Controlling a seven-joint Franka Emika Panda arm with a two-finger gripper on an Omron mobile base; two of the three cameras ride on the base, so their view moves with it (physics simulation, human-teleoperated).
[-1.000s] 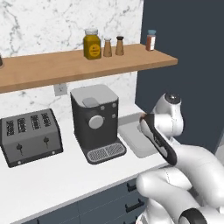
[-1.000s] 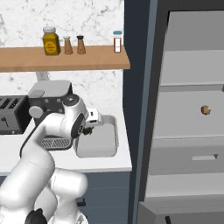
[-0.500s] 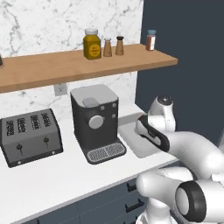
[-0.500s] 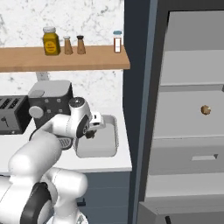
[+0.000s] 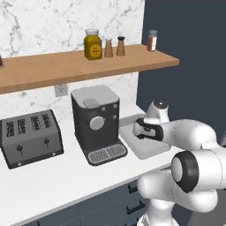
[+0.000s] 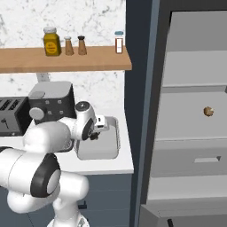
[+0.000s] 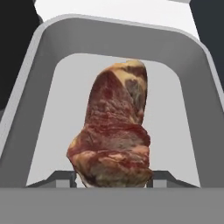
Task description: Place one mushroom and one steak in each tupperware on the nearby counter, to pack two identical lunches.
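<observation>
Beside the toaster (image 5: 30, 137) and coffee machine (image 5: 97, 123), the gripper (image 7: 114, 177) hangs over the tupperware (image 5: 143, 148) on the counter (image 5: 53, 185), jaws half-closed on the steak (image 7: 114, 131). It looks soft, slick and floppy; a grip across its thick end suits.

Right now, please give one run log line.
pincer: shut on steak | position: above tupperware | tupperware on counter
</observation>
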